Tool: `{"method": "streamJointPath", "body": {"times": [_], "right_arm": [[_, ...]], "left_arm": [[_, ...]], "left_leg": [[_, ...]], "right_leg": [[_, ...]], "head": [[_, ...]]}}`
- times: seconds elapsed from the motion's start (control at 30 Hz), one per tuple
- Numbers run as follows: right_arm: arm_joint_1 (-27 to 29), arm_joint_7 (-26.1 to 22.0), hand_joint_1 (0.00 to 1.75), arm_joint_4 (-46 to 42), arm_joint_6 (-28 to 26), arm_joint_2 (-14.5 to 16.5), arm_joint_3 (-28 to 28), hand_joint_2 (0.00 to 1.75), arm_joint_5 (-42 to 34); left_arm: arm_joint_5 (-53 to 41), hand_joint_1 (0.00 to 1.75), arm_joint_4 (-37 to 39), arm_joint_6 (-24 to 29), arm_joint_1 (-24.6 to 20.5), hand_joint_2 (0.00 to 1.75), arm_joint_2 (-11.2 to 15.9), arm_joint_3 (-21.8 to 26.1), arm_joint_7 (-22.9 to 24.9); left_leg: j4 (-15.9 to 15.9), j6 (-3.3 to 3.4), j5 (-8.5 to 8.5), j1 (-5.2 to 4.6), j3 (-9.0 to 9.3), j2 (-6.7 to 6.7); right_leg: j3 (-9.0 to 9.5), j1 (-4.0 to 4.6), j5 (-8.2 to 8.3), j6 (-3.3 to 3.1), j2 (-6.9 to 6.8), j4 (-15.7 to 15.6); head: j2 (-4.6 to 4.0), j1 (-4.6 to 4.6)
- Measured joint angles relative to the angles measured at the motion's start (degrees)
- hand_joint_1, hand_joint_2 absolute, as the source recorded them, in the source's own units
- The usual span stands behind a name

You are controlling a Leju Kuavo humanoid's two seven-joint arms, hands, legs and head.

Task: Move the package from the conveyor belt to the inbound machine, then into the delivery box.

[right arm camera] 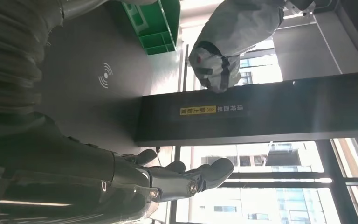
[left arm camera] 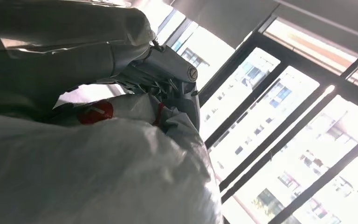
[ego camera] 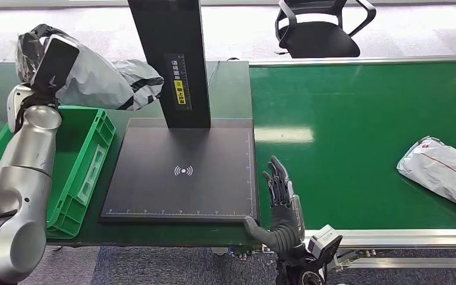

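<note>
A grey package [ego camera: 92, 80] is held up by the left hand [left arm camera: 168, 77] above the far end of the green box [ego camera: 89, 163], its plastic bunched against the fingers (seen close in the left wrist view). The right hand [ego camera: 279, 196] is raised empty, fingers spread, at the near right corner of the black scanner plate [ego camera: 181, 172]. A second package [ego camera: 442, 169] lies on the green conveyor belt [ego camera: 344, 142].
</note>
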Motion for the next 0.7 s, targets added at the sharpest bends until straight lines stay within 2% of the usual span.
{"method": "streamJointPath", "body": {"times": [0.27,0.7], "right_arm": [[0.74,-0.02,0.0,-1.32,0.13,0.32,-0.9,1.75,0.74],[0.92,0.01,0.0,-1.54,0.15,0.62,-1.75,1.75,0.75]], "left_arm": [[0.03,1.75,-4.22,0.27,-0.12,1.75,1.18,2.56,0.0],[0.02,1.75,-5.39,0.27,0.3,1.75,1.48,3.33,0.0]], "left_leg": [[0.01,0.0,0.0,-0.01,-0.04,0.01],[0.01,0.0,0.0,-0.01,-0.04,0.01]], "right_leg": [[-0.03,-0.02,0.0,0.0,0.01,-0.02],[-0.03,-0.01,0.0,0.0,0.01,-0.01]], "head": [[0.0,0.0],[0.0,0.0]]}}
